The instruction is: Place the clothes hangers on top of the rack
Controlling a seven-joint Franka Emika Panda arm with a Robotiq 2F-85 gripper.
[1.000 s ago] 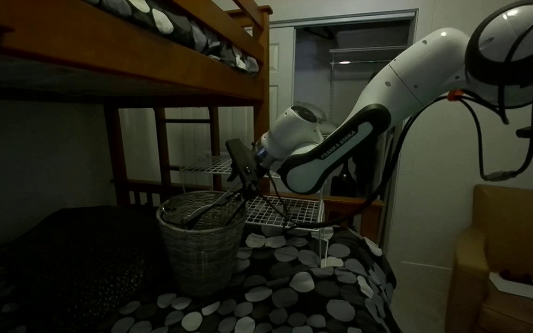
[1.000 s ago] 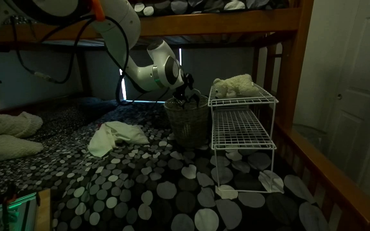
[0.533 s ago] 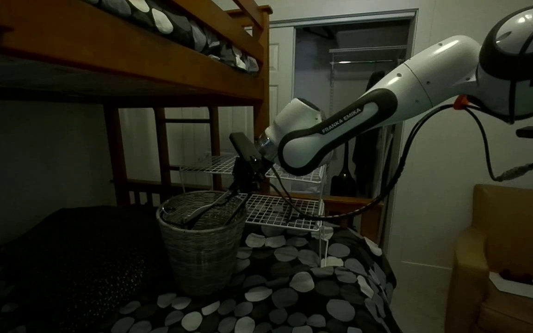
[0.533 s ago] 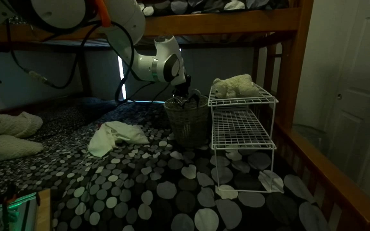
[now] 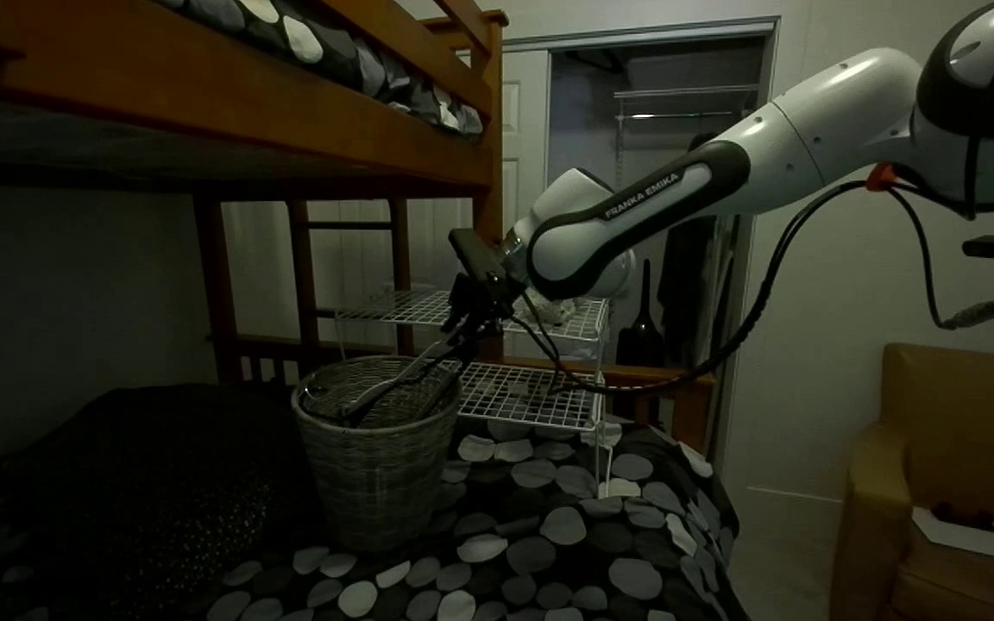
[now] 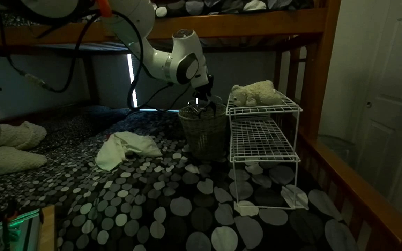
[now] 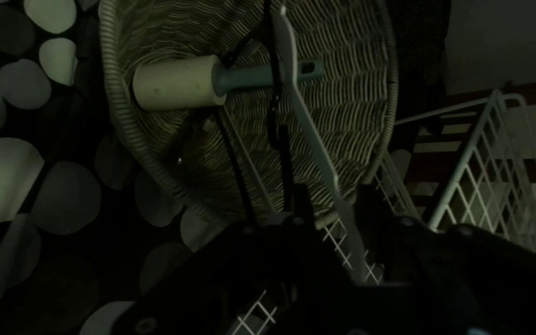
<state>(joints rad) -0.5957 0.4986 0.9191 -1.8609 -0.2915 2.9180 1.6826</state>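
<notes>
The clothes hangers (image 5: 385, 392) are thin, dark and grey, and lean in the wicker basket (image 5: 376, 483) with their upper ends above its rim. In the wrist view a grey hanger arm (image 7: 312, 135) runs up between my fingers, with dark hanger arms (image 7: 275, 93) beside it. My gripper (image 7: 335, 200) is open, its fingertips apart on either side of the grey arm; gaps show beside it. In an exterior view the gripper (image 6: 203, 94) is just above the basket rim. The rack (image 6: 265, 139) is white wire with two mesh tiers and stands beside the basket.
A cream plush bear (image 6: 257, 93) lies on the rack's top tier. A lint roller (image 7: 179, 83) lies in the basket. A white cloth (image 6: 127, 148) lies on the bed. The wooden upper bunk (image 6: 239, 26) is above the arm.
The arm has risen and drawn back, and the gripper has moved up a little and toward the rack side. The hangers in the basket look nearly unmoved.
</notes>
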